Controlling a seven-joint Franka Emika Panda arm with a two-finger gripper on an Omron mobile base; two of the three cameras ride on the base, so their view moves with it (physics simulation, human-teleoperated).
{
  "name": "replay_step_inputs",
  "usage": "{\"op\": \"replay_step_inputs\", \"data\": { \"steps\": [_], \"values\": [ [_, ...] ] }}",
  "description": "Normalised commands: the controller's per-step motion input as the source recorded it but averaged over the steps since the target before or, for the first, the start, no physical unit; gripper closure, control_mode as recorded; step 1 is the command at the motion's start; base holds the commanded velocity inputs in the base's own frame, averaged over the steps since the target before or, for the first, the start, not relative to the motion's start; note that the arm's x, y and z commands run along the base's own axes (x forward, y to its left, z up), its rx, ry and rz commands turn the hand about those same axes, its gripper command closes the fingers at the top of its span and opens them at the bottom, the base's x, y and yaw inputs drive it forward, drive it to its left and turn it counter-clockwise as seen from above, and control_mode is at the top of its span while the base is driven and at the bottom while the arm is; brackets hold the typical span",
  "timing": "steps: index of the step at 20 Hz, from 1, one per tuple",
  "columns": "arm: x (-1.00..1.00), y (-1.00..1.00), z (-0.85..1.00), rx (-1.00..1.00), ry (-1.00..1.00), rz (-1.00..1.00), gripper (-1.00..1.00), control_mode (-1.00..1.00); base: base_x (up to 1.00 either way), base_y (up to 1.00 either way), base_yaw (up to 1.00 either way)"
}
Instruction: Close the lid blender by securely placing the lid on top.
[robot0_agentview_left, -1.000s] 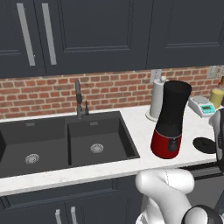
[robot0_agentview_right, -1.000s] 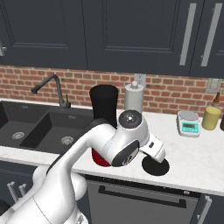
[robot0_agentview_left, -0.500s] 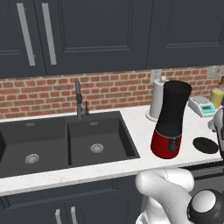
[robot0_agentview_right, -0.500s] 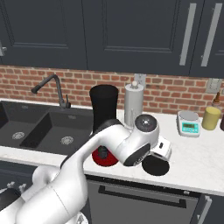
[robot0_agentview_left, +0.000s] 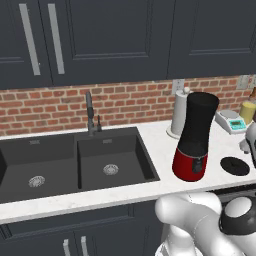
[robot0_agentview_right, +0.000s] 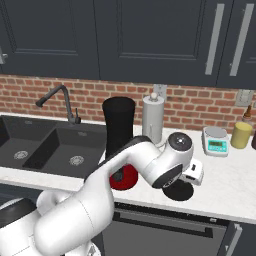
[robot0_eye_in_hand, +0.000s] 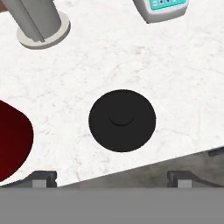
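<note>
The blender (robot0_agentview_left: 196, 135) stands on the white counter, a tall black jar with an uncovered top on a glossy red base (robot0_agentview_right: 125, 180). To its right the lid (robot0_eye_in_hand: 122, 120), a flat black round cap, lies on the counter (robot0_agentview_left: 235, 166). In the right base view my arm's wrist (robot0_agentview_right: 172, 165) partly hides the lid (robot0_agentview_right: 180, 192). My gripper (robot0_eye_in_hand: 113, 178) hangs above the lid, open, its fingertips (robot0_eye_in_hand: 43, 178) spread wide on either side and holding nothing. The red base (robot0_eye_in_hand: 13, 140) shows at the hand view's left edge.
A white paper-towel roll (robot0_agentview_right: 153, 119) stands behind the blender. A small scale (robot0_agentview_right: 216, 141) and a yellow bottle (robot0_agentview_right: 241, 135) sit at the back right. The black double sink (robot0_agentview_left: 75, 160) with its faucet (robot0_agentview_left: 90, 112) lies to the left. The counter's front edge runs just below the lid.
My arm has swung to the right and the hand has come down over the lid. The blender and lid have not moved. The gripper stays open.
</note>
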Motion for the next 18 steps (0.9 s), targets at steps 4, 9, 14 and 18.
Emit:
{"op": "replay_step_inputs", "data": {
  "steps": [4, 9, 14, 18],
  "values": [
    [0.19, 0.00, -0.25, -0.02, 0.15, 0.03, -1.00, -1.00, 0.00, 0.00, 0.00],
    [0.07, 0.00, -0.28, -0.01, 0.10, 0.04, -1.00, -1.00, 0.00, 0.00, 0.00],
    [0.00, 0.00, -0.24, 0.00, 0.00, 0.04, -1.00, -1.00, 0.00, 0.00, 0.00],
    [0.00, 0.00, -0.17, 0.00, 0.00, 0.05, -1.00, -1.00, 0.00, 0.00, 0.00]
  ]
}}
